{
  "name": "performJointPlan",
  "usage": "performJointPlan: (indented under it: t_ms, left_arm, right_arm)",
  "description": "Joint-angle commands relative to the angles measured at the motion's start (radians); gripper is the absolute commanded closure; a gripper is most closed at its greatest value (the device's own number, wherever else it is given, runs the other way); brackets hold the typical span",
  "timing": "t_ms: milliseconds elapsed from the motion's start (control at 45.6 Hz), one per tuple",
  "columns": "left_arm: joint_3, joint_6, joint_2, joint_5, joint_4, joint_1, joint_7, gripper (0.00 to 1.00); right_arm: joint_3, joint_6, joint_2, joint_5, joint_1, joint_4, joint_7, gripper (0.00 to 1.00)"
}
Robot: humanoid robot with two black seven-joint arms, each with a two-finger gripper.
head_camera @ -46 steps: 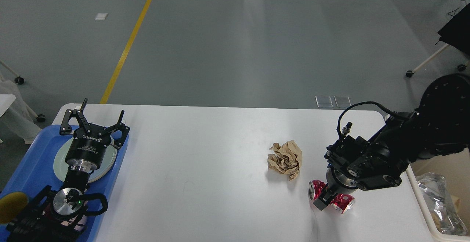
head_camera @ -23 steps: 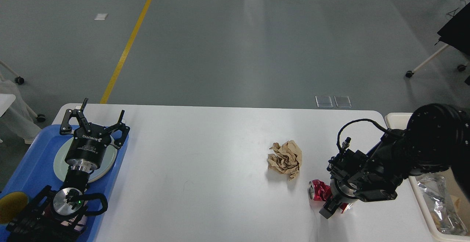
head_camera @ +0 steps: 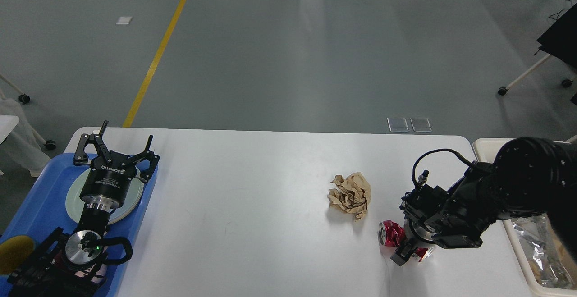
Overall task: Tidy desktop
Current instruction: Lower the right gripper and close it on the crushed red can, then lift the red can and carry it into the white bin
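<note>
The white desktop [head_camera: 252, 198] spans the view. A crushed red can [head_camera: 389, 234] lies on it at the right front, and a crumpled brown paper ball [head_camera: 350, 195] lies just left and behind it. My right gripper [head_camera: 408, 248] points down onto the can with its fingers straddling it; one dark finger [head_camera: 401, 256] shows in front of the can, the other is hidden. My left gripper [head_camera: 118, 147] is open and empty, above a pale plate [head_camera: 135, 194] in the blue tray [head_camera: 40, 202] at the left.
A cream-white bin [head_camera: 484, 144] stands off the desktop's right edge with crinkled clear wrapping [head_camera: 536, 243] inside. A yellow round object [head_camera: 13, 252] lies at the tray's front left. The grey floor lies beyond the far edge.
My right arm has lowered and drawn back to the right, bringing its gripper down over the red can. The can, the paper ball and the left arm have not moved.
</note>
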Motion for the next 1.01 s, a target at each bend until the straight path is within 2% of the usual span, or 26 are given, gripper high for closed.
performJointPlan:
  t_ms: [0,44,132,175,263,438,614,702,811,986]
  left_arm:
    - [0.0,0.0,0.0,0.0,-0.002,0.0,0.0,0.03]
    - [0.0,0.0,0.0,0.0,0.0,0.0,0.0,0.03]
    - [0.0,0.0,0.0,0.0,-0.002,0.0,0.0,0.03]
    - [0.0,0.0,0.0,0.0,0.0,0.0,0.0,0.03]
    - [0.0,0.0,0.0,0.0,0.0,0.0,0.0,0.03]
    - [0.0,0.0,0.0,0.0,0.0,0.0,0.0,0.03]
    - [0.0,0.0,0.0,0.0,0.0,0.0,0.0,0.03]
    - [0.0,0.0,0.0,0.0,0.0,0.0,0.0,0.03]
    - [0.0,0.0,0.0,0.0,0.0,0.0,0.0,0.03]
    - [0.0,0.0,0.0,0.0,-0.002,0.0,0.0,0.03]
  right_arm:
    - [-0.002,0.005,0.001,-0.003,-0.008,0.002,-0.005,0.36]
    - [-0.002,0.005,0.0,-0.003,-0.01,0.002,-0.005,0.48]
    - [-0.002,0.012,0.0,0.0,-0.01,0.002,-0.007,0.56]
    - [-0.002,0.012,-0.002,0.0,-0.01,0.002,-0.008,0.65]
    - [-0.002,0.02,-0.005,0.0,-0.008,0.002,-0.016,0.73]
    - [-0.002,0.055,-0.008,0.003,0.003,0.008,-0.024,1.0]
    - [0.002,0.129,-0.009,0.008,0.033,0.042,-0.08,1.0]
    - [0.007,0.136,-0.026,0.063,0.084,0.073,-0.083,1.0]
    - [-0.002,0.155,-0.049,0.253,0.188,0.149,-0.083,1.0]
    - [-0.004,0.253,-0.088,0.45,0.406,0.301,-0.083,1.0]
